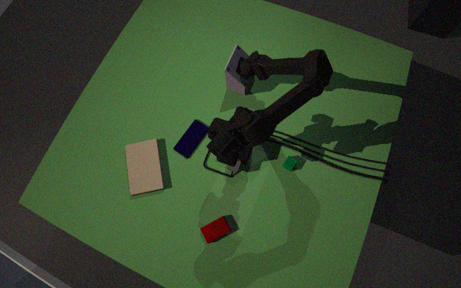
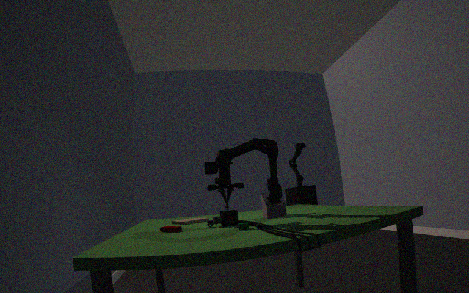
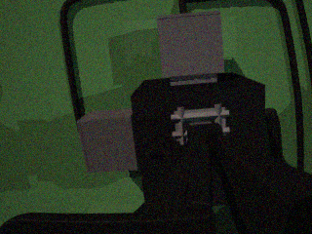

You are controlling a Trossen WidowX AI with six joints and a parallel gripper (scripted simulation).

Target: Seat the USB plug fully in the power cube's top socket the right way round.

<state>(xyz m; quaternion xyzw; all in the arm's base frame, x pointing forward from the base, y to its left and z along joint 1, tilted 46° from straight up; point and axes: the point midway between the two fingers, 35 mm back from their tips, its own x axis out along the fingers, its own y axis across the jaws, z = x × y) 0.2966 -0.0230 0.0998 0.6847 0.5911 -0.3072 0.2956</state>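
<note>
The power cube (image 2: 229, 218) (image 3: 161, 102) is dark and stands on the green table, with pale square blocks at two of its sides in the wrist view. Its top socket (image 3: 205, 115) shows there as a light metal outline. My gripper (image 2: 226, 207) (image 3: 210, 147) points down just above the cube's top and is shut on the USB plug. The fingertips overlap the near side of the socket outline. The plug is mostly dark and hidden by the fingers, so its depth and which way round it is cannot be told. In the top view the arm hides the fingertips.
A dark blue block (image 1: 191, 138) and a flat beige box (image 1: 144, 167) (image 2: 190, 220) lie beyond the cube. A red block (image 1: 215, 230) (image 2: 170, 229) and a small green block (image 1: 290, 163) (image 2: 243, 226) lie nearby. Black cables (image 1: 326, 152) run from the cube to the table edge.
</note>
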